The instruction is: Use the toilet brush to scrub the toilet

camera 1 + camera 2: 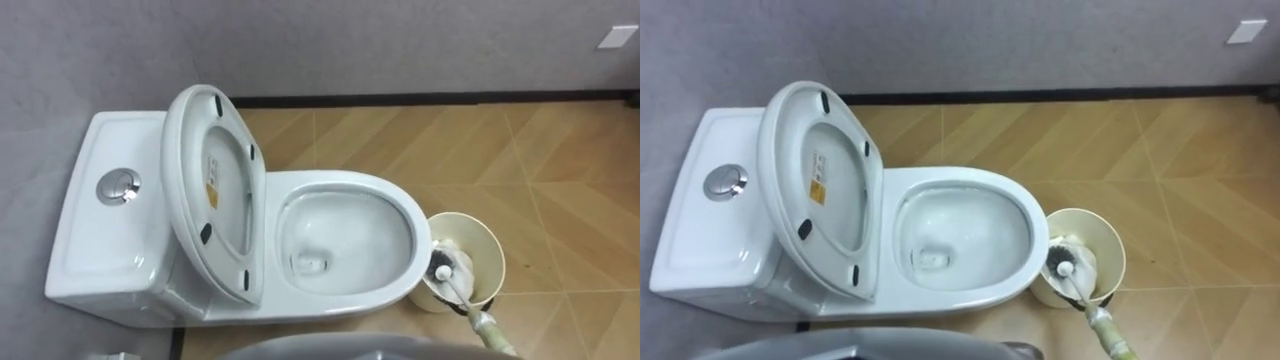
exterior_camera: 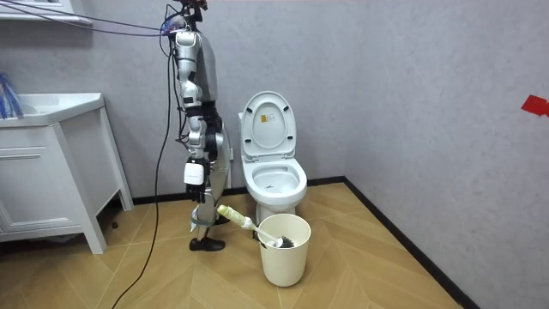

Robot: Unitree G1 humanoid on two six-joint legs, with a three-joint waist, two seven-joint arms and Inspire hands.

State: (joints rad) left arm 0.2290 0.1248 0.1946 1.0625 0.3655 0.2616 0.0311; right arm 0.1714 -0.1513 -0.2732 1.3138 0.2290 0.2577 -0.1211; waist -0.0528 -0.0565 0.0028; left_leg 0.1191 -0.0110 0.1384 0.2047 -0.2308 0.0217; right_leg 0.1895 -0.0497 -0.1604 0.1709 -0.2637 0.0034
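room view is where the right hand (image 2: 207, 216) is found, low at the robot's side and short of the upper end of the toilet brush (image 1: 462, 298); how far it is closed cannot be told, though the handle leans at a slant on the pail's rim, so a hold is judged unlikely. from its upper end the handle slopes down into the pail (image 1: 492, 252), where the brush head rests inside, below the rim. the pail stands on the wooden floor (image 1: 560, 160) just beside the front of the toilet bowl (image 1: 402, 205), and the robot stands beside the toilet, at the room view's left of it. the seat (image 1: 215, 195) is raised over the tank (image 1: 100, 240), so the bowl lies open. the step in hand is judged to be the transfer of the brush from pail to bowl. the head should be lifted straight up until the rim is cleared, since a sideways pull could tip the pail. it should then be carried low and briefly across the gap, so that little is dripped on the floor. once the brush is held, slow strokes are advised, and the raised seat should be kept clear of the handle.
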